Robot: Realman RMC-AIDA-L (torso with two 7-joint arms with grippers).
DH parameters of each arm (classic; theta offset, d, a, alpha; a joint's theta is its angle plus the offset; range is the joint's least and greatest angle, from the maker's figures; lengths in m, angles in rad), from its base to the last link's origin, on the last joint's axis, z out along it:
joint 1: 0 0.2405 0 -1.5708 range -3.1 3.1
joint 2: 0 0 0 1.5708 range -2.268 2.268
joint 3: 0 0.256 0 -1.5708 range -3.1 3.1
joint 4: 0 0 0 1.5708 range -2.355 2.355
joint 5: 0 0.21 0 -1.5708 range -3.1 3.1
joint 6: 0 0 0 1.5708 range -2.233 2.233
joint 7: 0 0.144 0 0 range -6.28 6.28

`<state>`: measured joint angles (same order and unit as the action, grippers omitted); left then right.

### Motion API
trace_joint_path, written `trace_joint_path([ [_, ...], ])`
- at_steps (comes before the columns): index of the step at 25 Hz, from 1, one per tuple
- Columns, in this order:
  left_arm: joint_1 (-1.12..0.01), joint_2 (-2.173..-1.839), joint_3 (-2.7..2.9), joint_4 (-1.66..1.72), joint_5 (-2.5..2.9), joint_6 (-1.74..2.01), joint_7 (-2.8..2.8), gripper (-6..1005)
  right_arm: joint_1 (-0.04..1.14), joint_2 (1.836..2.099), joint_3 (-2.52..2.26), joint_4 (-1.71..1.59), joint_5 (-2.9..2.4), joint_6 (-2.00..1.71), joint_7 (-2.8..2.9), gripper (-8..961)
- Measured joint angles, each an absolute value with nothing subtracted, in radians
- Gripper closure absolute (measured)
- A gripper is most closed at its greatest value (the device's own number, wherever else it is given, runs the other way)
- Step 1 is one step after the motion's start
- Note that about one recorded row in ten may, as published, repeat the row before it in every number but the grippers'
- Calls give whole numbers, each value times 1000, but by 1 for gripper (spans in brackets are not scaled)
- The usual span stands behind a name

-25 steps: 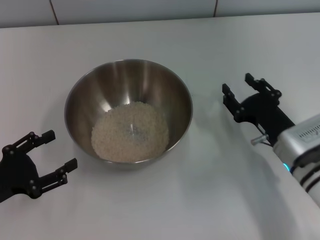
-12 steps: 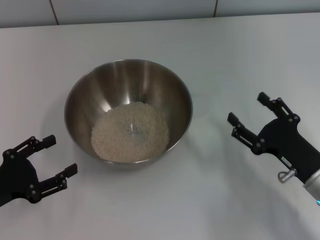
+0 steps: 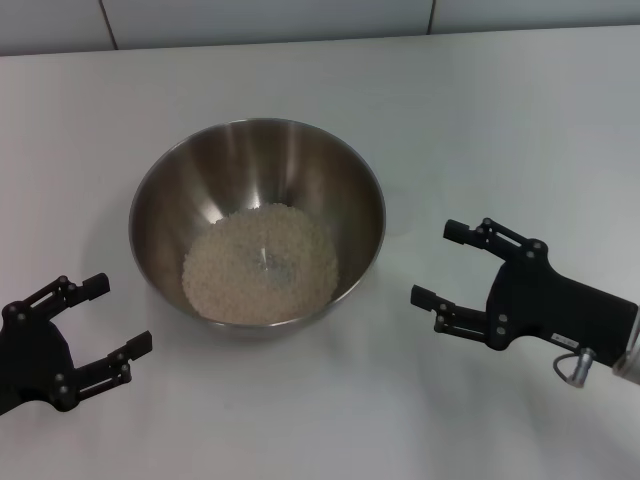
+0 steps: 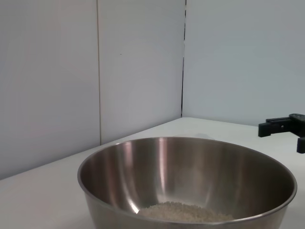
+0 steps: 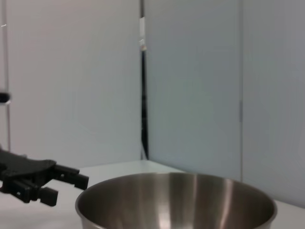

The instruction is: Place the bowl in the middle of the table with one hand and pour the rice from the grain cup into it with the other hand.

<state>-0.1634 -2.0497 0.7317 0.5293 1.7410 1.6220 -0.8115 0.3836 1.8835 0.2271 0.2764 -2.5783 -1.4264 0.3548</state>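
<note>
Both steps judged done: bowl (image 3: 257, 222) sat mid-table (image 3: 480, 110), rice (image 3: 260, 263) inside; no cup seen. Left gripper (image 3: 100, 316) and right gripper (image 3: 442, 264) hung open, empty, beside it. Next: only parking.

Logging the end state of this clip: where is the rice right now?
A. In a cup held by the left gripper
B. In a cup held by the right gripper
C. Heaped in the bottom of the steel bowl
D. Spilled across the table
C: the rice lies in the bottom of the bowl, and both the left gripper and the right gripper are open and hold nothing.
</note>
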Motion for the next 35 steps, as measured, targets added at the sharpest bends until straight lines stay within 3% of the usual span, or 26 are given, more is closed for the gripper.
trace_joint_path([
  [35,-170,-2053,732,529,1743,1623,-815,165,431,1910,235,201,-2600,-1418,422,118],
])
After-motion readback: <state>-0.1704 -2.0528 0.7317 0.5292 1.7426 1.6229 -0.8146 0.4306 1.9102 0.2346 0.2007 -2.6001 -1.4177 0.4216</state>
